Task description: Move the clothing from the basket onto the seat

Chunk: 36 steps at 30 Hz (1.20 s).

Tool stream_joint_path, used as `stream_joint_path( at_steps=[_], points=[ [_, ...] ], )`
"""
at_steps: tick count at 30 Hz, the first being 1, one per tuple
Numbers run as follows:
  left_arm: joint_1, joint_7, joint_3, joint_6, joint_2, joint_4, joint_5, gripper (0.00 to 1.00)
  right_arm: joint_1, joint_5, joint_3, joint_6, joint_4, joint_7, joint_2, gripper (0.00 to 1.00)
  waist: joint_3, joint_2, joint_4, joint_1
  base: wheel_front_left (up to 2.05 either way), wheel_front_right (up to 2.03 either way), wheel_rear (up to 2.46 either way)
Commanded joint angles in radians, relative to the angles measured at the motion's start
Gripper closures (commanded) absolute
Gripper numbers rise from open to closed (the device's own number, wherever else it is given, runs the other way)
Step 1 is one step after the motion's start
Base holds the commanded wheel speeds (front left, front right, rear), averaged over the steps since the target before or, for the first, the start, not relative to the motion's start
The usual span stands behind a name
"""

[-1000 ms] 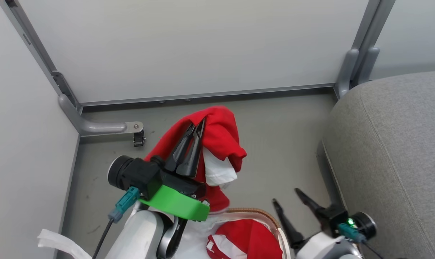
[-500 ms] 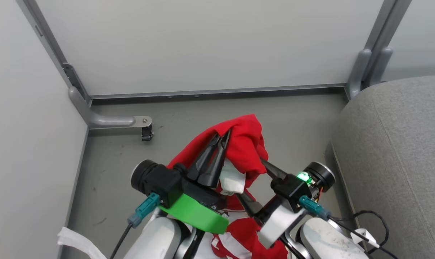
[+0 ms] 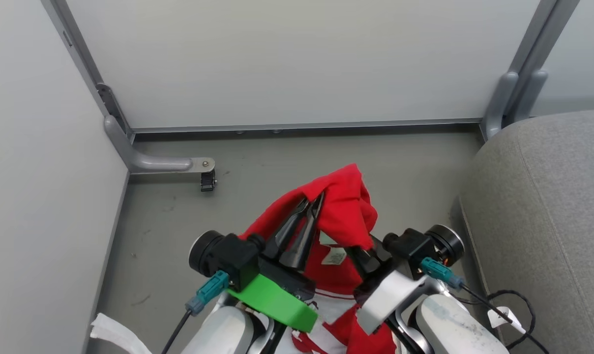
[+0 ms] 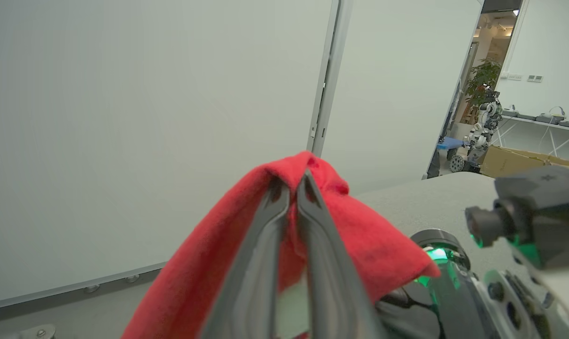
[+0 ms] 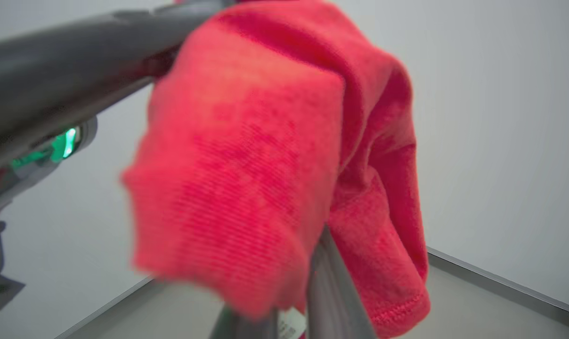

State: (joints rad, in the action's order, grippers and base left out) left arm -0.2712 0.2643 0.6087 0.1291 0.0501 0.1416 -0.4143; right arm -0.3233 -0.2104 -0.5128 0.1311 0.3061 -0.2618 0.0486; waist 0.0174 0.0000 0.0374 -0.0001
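Clothing (image 3: 348, 206): one red piece is held raised above the floor (image 3: 179, 221), left of the seat (image 3: 548, 206). It is draped over the left gripper (image 3: 314, 199), whose jaws are clamped on it. Right gripper (image 3: 366, 253) is partly covered by fabric; its jaws are shut on the red piece.

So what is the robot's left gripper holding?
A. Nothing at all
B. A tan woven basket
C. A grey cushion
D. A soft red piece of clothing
D: the left gripper has its jaws shut on a fold of the soft bright red fabric garment, which drapes down over both sides of them.
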Motion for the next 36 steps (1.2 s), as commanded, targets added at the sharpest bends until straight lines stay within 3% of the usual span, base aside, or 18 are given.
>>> stream_joint_path(
  at_steps=[1, 5, 15, 21, 30, 36],
  points=[
    [0.015, 0.000, -0.010, 0.003, 0.001, 0.009, 0.020, 0.00, 0.021, -0.006, 0.010, -0.001, -0.004, -0.005, 0.005, 1.00, 0.000, 0.0000, -0.030, 0.0001, 0.00, 0.00, 0.00],
    [0.029, 0.000, -0.030, 0.003, 0.001, 0.023, 0.049, 0.00, 0.049, -0.004, 0.029, -0.001, -0.009, -0.005, 0.005, 1.00, 0.009, 0.0000, -0.111, 0.0001, 0.00, 0.00, 0.00],
    [0.050, 0.000, -0.076, 0.003, 0.002, 0.026, 0.103, 0.00, 0.105, 0.004, 0.111, -0.001, -0.037, -0.005, 0.004, 1.00, 0.050, 0.0000, -0.387, 0.0001, 0.00, 0.00, 0.00],
    [0.044, 0.000, -0.071, 0.003, 0.002, 0.036, 0.109, 0.00, 0.136, 0.007, 0.168, -0.001, -0.053, -0.005, 0.005, 1.00, 0.073, 0.0000, -0.502, 0.0001, 0.00, 0.00, 0.00],
    [0.030, 0.000, -0.066, 0.003, 0.004, 0.056, 0.118, 0.00, 0.131, 0.019, 0.244, -0.001, -0.065, -0.005, 0.031, 1.00, 0.108, 0.0000, -0.558, 0.0001, 0.00, 0.00, 0.00],
    [-0.006, 0.000, -0.050, 0.003, 0.033, 0.051, 0.128, 0.00, 0.017, 0.048, 0.309, -0.001, -0.078, -0.005, 0.102, 1.00, 0.197, 0.0000, -0.546, 0.0001, 0.00, 0.00, 0.00]
  ],
)
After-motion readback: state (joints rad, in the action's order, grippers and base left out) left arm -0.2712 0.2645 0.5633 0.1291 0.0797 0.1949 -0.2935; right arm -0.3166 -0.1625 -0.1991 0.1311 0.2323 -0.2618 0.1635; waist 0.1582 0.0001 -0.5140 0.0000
